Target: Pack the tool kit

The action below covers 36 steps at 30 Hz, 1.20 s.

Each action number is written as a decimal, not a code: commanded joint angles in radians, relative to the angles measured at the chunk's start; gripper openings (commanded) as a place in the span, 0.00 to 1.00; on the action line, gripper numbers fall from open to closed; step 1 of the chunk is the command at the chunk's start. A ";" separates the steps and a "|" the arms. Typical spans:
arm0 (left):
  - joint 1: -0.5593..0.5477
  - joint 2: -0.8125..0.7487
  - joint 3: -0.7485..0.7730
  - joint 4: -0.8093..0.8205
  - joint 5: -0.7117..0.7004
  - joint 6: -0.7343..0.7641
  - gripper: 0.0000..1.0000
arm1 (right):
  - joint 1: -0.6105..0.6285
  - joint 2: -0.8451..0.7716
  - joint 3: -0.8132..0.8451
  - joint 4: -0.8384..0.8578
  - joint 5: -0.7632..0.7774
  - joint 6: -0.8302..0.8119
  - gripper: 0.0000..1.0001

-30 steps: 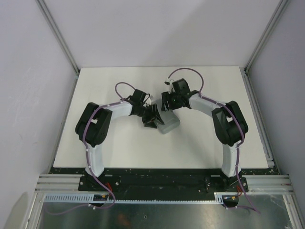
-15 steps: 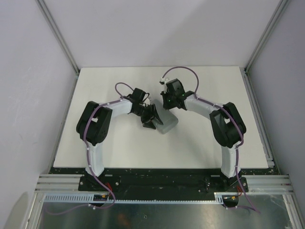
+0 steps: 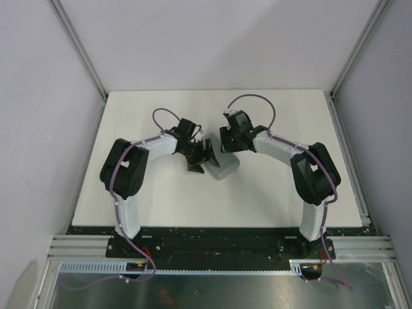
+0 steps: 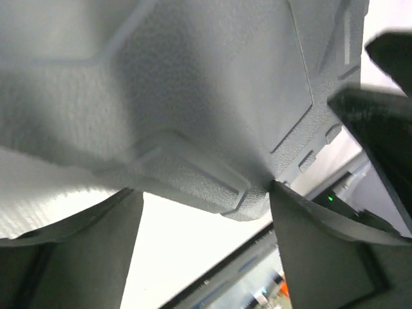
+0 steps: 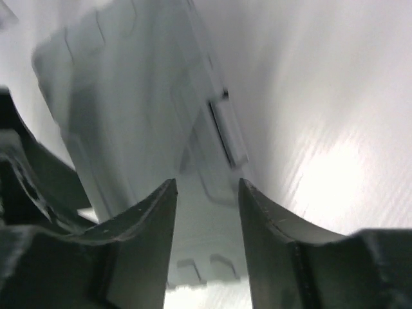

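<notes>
The left arm [image 3: 138, 164] rises from the near edge of the bench [image 3: 161, 209], left of centre, and bends inward to the middle. There the left jaws sit against the left side of the grey case [image 3: 224, 168]. In the left wrist view they stand wide. One finger [image 4: 71, 248] is low on the left and the other low on the right, and a rounded corner of the case's textured shell dips between them. Both tips meet the edge of the shell, but I cannot tell whether they press on it or only bracket it. White bench shows under that corner.

The case lies about the middle of the bench, well apart from every edge and corner.

The right jaws stand at the far side of the case, just beside the left jaws in the overhead view. The right wrist view is blurred, but there they are narrow. The two fingers [image 5: 145, 238] leave a slim gap, and a strip of the case with small moulded tabs shows through it. Beyond the tips the case stretches away, with a pale latch [image 5: 226, 132] on its side wall. I cannot tell whether the tips touch or nip the case. The right arm [image 3: 286, 149] bends back from there to the near edge, right of centre.
</notes>
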 commanded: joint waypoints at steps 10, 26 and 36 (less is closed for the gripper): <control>0.035 -0.321 -0.069 0.002 -0.472 0.159 0.99 | -0.177 -0.362 -0.029 -0.265 0.170 0.073 0.99; 0.036 -1.239 -0.345 -0.087 -0.895 0.280 0.99 | -0.532 -0.893 -0.253 -0.437 0.439 0.150 0.99; 0.036 -1.279 -0.324 -0.159 -0.971 0.284 0.99 | -0.568 -0.930 -0.259 -0.459 0.439 0.162 0.99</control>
